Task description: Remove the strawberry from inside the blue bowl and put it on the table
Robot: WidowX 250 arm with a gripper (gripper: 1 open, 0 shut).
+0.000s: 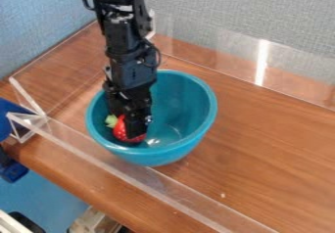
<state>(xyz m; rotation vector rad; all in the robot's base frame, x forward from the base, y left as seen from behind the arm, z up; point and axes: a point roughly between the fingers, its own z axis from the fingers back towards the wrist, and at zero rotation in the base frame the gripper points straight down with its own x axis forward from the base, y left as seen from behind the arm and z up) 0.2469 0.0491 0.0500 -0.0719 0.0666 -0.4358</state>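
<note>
The blue bowl (187, 115) stands on the wooden table (275, 149) near the front acrylic wall. My black arm reaches straight down into its left half. Down near the bowl's floor the gripper (128, 128) is shut on the strawberry (121, 129), whose red body and a bit of green top show at the left of the fingers. The strawberry's underside is hidden, so I cannot tell whether it still touches the bowl.
Clear acrylic walls (118, 168) run along the table's front and left edges, and another panel (281, 66) stands at the back right. A blue object (19, 119) sits outside the left wall. Bare wood lies right of the bowl.
</note>
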